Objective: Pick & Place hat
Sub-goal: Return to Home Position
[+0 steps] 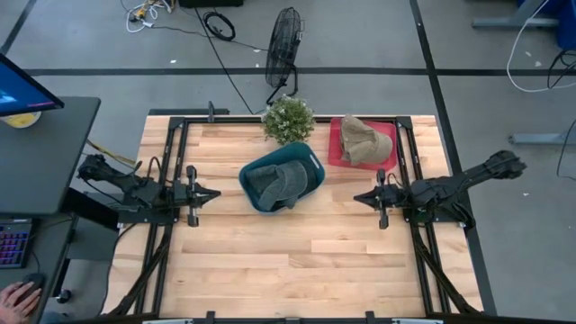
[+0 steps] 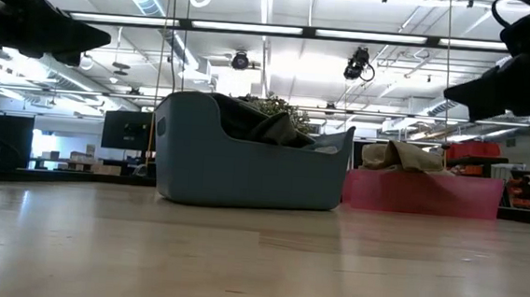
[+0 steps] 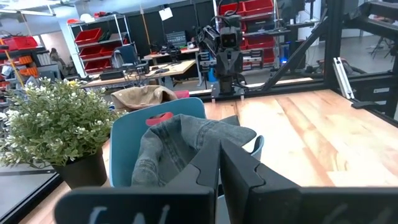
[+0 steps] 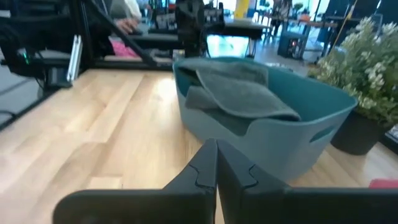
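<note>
A grey hat [image 1: 276,183] lies inside the teal bin [image 1: 308,160] at the table's middle; in the low view its crown [image 2: 257,125] rises above the bin's rim. A tan hat [image 1: 365,139] rests on the red tray [image 1: 335,153] toward the far right. My left gripper [image 1: 216,194] hovers shut, left of the bin, apart from it. My right gripper [image 1: 356,198] hovers shut, right of the bin and near the tray's near edge. In their wrist views, each gripper's [image 3: 219,163] [image 4: 217,167] fingers meet.
A potted plant [image 1: 288,118] stands at the far edge behind the bin. Black frame rails [image 1: 409,162] run along both table sides. Bare wood [image 1: 288,261] spreads over the near half. A person's hand [image 1: 18,295] rests at a desk beyond the table's left.
</note>
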